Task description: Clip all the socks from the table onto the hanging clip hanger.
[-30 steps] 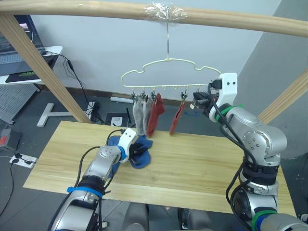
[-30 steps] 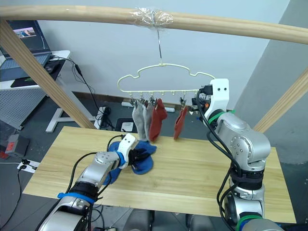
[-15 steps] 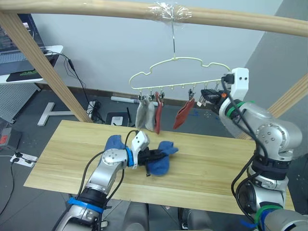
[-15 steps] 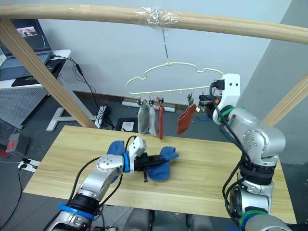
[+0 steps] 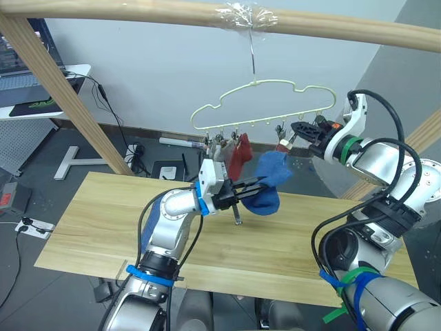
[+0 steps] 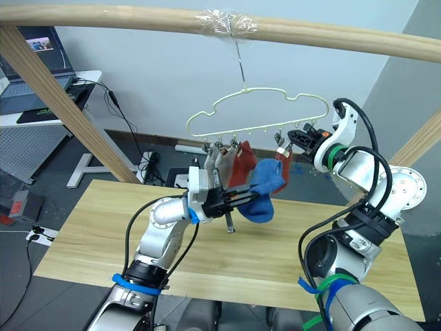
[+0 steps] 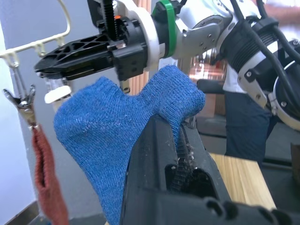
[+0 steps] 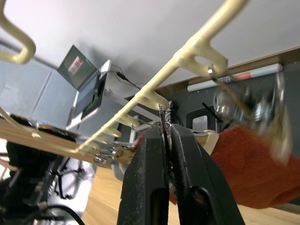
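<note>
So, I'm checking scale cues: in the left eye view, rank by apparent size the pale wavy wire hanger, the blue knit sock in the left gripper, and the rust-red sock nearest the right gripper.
1. Pale wavy wire hanger
2. Blue knit sock held by the left gripper
3. Rust-red sock, mostly hidden behind the blue one, so its rank is unsure

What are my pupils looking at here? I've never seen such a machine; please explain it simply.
A two-armed robot is hanging socks. Two pictures come from cameras in its head, looking down over a wooden table; two come from cameras on its wrists. The left gripper is shut on a blue sock, lifted towards a pale wire clip hanger that hangs from a wooden pole. The right gripper pinches one of the hanger's metal clips. Red socks already hang there, and another blue sock shows behind the left arm.
</note>
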{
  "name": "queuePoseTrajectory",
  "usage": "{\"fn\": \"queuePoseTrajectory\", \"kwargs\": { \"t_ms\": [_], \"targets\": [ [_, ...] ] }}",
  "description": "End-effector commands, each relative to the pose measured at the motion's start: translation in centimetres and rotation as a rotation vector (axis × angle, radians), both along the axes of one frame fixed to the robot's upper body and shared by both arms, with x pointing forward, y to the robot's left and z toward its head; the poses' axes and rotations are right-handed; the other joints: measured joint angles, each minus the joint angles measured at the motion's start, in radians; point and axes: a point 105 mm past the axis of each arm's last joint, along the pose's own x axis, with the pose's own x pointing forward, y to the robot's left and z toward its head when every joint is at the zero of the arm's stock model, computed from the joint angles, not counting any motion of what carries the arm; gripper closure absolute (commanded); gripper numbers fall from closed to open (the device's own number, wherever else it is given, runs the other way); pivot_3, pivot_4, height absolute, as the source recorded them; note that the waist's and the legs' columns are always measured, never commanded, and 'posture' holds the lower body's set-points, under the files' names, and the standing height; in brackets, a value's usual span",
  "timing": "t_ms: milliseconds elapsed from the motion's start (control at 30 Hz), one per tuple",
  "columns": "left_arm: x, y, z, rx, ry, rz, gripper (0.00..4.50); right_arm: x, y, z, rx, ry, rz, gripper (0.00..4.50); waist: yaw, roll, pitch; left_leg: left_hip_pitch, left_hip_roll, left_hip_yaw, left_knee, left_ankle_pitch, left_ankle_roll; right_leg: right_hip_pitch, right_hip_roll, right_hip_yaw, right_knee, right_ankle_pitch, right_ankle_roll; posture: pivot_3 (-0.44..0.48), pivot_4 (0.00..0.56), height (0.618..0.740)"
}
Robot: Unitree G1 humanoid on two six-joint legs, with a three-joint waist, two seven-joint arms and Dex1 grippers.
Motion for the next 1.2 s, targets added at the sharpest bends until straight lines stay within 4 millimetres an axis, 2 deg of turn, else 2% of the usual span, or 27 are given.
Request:
{"fn": "queuePoseTrajectory", "kwargs": {
  "t_ms": [33,367,1067,1167,1200],
  "targets": [
    [0.1,-0.2,1.4,-0.045,-0.043,0.011,4.46,-0.2,-1.1,-0.5,0.019,0.037,-0.059,4.5,-0.001,0.0,0.0,0.0,0.0,0.0,0.0,0.0,0.0,0.0,0.0,0.0,0.0,0.0,0.0,0.122,0.229,0.74],
    [1.5,-0.4,0.7,-0.071,0.049,0.052,4.46,-0.8,-0.2,-0.1,0.044,0.049,-0.028,4.5,-0.006,0.0,0.0,0.0,0.0,0.0,0.0,0.0,0.001,0.0,0.0,0.0,0.0,0.0,0.0,0.118,0.232,0.74],
    [2.1,-1.6,1.3,-0.105,0.03,0.048,4.46,-2.6,0.5,0.5,0.081,0.138,0.003,4.5,-0.026,-0.001,0.002,-0.004,0.0,0.0,-0.002,-0.002,0.003,0.001,0.0,0.0,-0.009,0.0,0.001,0.104,0.231,0.74],
    [1.9,-1.8,1.5,-0.112,0.029,0.039,4.5,-2.5,0.5,0.6,0.076,0.129,0.005,3.62,-0.025,-0.002,0.002,-0.004,0.001,0.0,-0.002,-0.002,0.003,0.001,0.0,-0.001,-0.01,0.0,0.001,0.105,0.23,0.74],
    [1.9,-1.9,1.6,-0.115,0.029,0.036,4.5,-2.5,0.4,0.6,0.075,0.126,0.006,3.19,-0.026,-0.001,0.002,-0.004,0.001,0.0,-0.002,-0.002,0.003,0.001,0.0,0.0,-0.01,0.0,0.001,0.105,0.23,0.74]
  ]
}}
